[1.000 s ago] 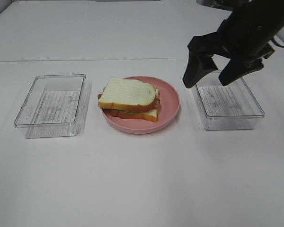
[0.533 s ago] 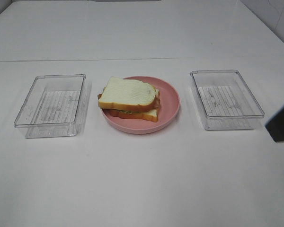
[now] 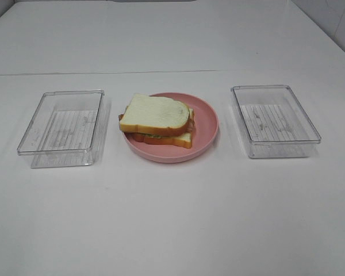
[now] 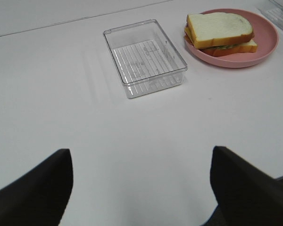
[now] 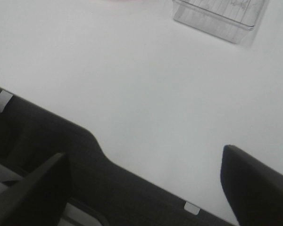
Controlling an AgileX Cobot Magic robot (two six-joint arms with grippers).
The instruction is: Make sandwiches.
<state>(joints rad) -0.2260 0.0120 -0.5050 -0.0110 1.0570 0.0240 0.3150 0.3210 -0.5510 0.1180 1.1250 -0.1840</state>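
White tabletop (image 3: 172, 218) fills nearly the whole high view, bare and evenly lit. At the middle of the frame the sandwich (image 3: 158, 121) sits on the pink plate (image 3: 206, 127): a white slice on top, a second slice beneath, a thin line of green and brown filling showing between them. It looks finished and loosely stacked, the top slice turned and shifted to the left. To its left stands an empty clear container (image 3: 63, 127), to its right a second clear container (image 3: 275, 119), also empty.

What has changed is on the right: a second ago the right arm hung over that right-hand container, half a second ago only a dark corner showed at the right edge, and now it is gone from the high view. The right gripper (image 5: 144, 188) is spread wide over the table's edge, holding nothing; the left gripper (image 4: 141, 181) is likewise spread apart above bare table. I'd judge the task done, both arms drawn back.
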